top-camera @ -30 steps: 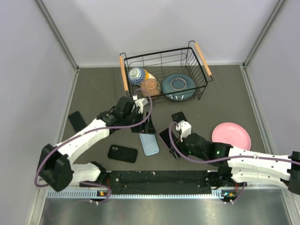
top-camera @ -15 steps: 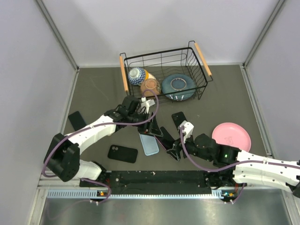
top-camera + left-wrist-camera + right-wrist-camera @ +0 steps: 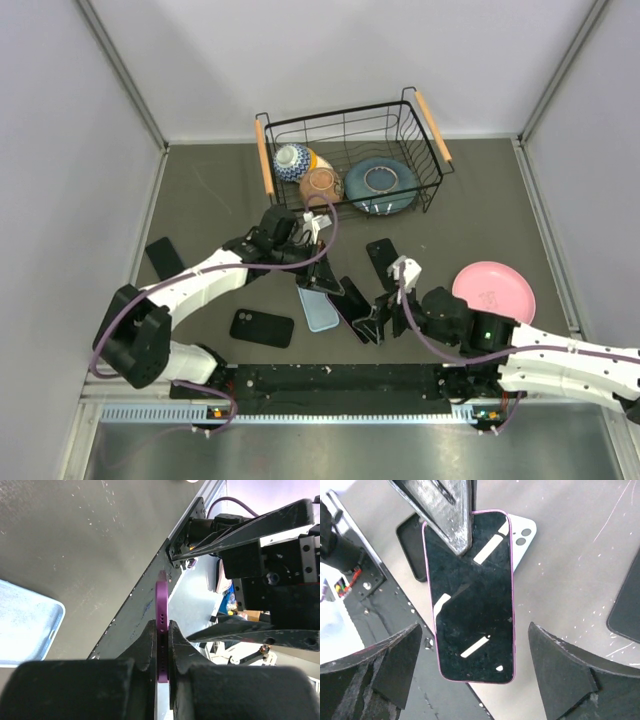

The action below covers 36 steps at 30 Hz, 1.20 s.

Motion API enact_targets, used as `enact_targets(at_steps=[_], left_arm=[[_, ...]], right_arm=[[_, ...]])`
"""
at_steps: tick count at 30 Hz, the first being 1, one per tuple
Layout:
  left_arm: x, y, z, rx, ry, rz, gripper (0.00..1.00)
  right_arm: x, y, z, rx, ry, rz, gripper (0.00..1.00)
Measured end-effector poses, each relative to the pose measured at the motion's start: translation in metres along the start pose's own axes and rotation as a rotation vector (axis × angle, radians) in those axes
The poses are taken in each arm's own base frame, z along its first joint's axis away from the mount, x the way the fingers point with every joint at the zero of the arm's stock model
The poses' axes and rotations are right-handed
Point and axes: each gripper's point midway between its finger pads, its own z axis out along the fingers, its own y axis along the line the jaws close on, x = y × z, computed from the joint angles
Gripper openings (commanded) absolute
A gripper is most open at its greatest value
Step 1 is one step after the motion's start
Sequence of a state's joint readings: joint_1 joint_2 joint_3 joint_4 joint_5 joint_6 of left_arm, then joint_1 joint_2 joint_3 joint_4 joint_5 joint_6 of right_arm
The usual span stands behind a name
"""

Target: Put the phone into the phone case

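Half done at best: the left gripper (image 3: 161, 630) pinches the purple-rimmed phone (image 3: 470, 610) by one end, lifted above the table just beside the light blue case (image 3: 318, 308) (nothing in it yet). The right gripper (image 3: 381, 318) gapes around the phone.

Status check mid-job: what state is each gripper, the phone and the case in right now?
left gripper: shut on the phone.
right gripper: open, either side of the phone, not touching.
phone: held, not yet in the phone case.
phone case: empty, lying flat.
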<state>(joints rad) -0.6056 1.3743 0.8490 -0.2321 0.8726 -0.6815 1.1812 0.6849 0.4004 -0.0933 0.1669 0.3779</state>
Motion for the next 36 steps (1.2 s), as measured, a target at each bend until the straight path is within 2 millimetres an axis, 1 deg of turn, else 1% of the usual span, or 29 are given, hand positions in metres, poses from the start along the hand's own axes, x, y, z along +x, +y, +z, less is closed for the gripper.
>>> enact_targets(at_steps=[1, 2, 5, 8, 11, 13, 15, 18, 22, 25, 32, 35, 36], left_arm=[[0.000, 0.000, 0.000, 0.000, -0.001, -0.002, 0.00], [-0.001, -0.001, -0.001, -0.001, -0.009, 0.000, 0.00], [-0.009, -0.009, -0.008, -0.012, -0.070, 0.027, 0.00], [-0.023, -0.026, -0.023, -0.015, -0.189, 0.091, 0.00], [-0.038, -0.045, -0.044, -0.004, -0.334, 0.139, 0.00], [-0.048, -0.051, -0.058, 0.008, -0.433, 0.141, 0.00], [-0.053, -0.050, -0.068, 0.016, -0.517, 0.117, 0.00], [-0.057, -0.042, -0.076, 0.027, -0.624, 0.072, 0.00], [-0.058, -0.035, -0.080, 0.050, -0.693, 0.003, 0.00], [-0.058, -0.040, -0.085, 0.104, -0.740, -0.032, 0.00], [-0.057, -0.060, -0.096, 0.252, -0.790, -0.060, 0.00], [-0.054, -0.063, -0.096, 0.295, -0.789, -0.075, 0.00], [-0.053, -0.062, -0.096, 0.305, -0.784, -0.083, 0.00]], right_arm=[[-0.005, 0.001, -0.002, 0.000, -0.021, 0.034, 0.94], [-0.011, 0.003, -0.005, -0.002, -0.045, 0.068, 0.95], [-0.033, 0.009, -0.014, -0.017, -0.136, 0.198, 0.96], [-0.054, 0.011, -0.023, -0.026, -0.224, 0.318, 0.96], [-0.072, 0.009, -0.033, -0.028, -0.314, 0.439, 0.95], [-0.082, 0.008, -0.039, -0.048, -0.381, 0.524, 0.93], [-0.088, 0.008, -0.041, -0.071, -0.429, 0.597, 0.92], [-0.087, 0.004, -0.036, -0.070, -0.458, 0.666, 0.90], [-0.082, 0.001, -0.023, -0.064, -0.478, 0.719, 0.88], [-0.083, 0.001, -0.015, -0.061, -0.491, 0.727, 0.88], [-0.100, 0.007, 0.003, -0.081, -0.548, 0.732, 0.85], [-0.112, 0.010, 0.007, -0.094, -0.583, 0.738, 0.78], [-0.116, 0.011, 0.007, -0.102, -0.597, 0.741, 0.71]])
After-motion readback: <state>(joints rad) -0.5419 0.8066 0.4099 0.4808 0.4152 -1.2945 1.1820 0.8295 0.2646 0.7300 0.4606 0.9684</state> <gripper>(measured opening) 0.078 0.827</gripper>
